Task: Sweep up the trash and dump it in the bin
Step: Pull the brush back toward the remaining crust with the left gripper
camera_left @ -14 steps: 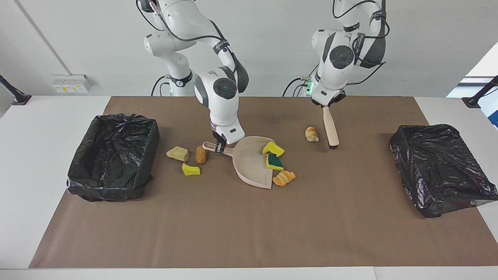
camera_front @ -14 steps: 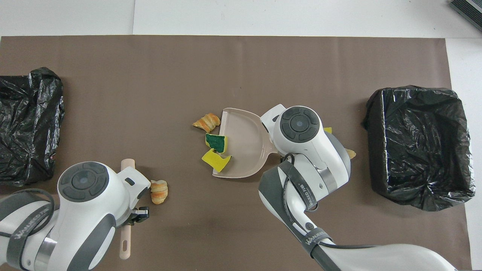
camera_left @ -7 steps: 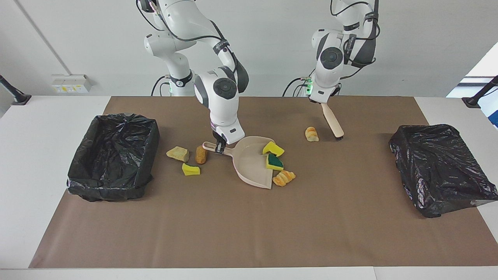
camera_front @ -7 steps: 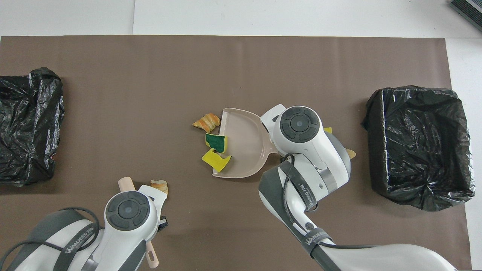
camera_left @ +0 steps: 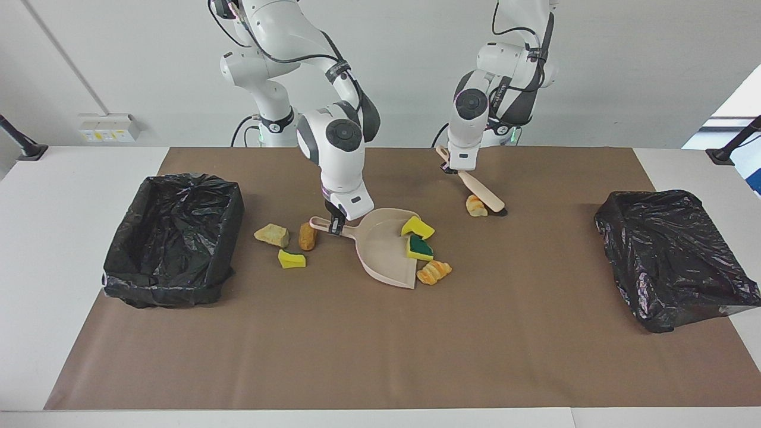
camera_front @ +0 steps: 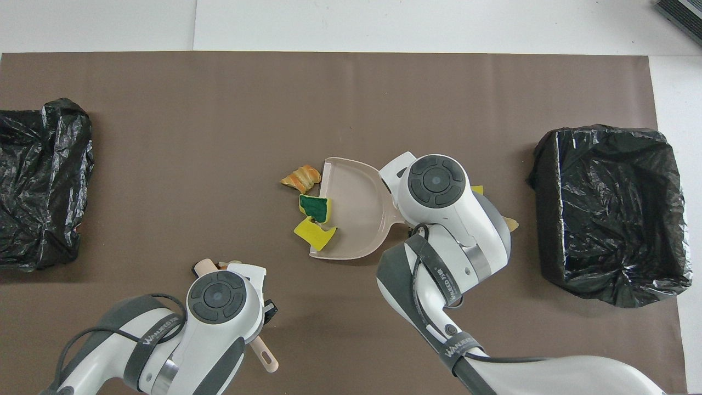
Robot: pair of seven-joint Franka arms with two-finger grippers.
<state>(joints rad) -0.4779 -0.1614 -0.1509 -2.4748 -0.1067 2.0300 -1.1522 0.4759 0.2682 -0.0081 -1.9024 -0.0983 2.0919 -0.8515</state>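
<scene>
Here, mid-sweep: upper centre, the left gripper [camera_left: 461, 169] clamps the brush [camera_left: 480, 192], bristles beside a bread lump [camera_left: 475, 205]. Centre, the right gripper [camera_left: 336, 224] grips the dustpan [camera_left: 386, 249] handle. Next, I judge, brush the lump toward the pan.

Trash [camera_left: 425, 245]: sponge+bread scraps scattered round dustpan [camera_left: 383, 252].

Both hands, left [camera_left: 456, 171] and right [camera_left: 336, 224], clamped, the left lowered.
</scene>
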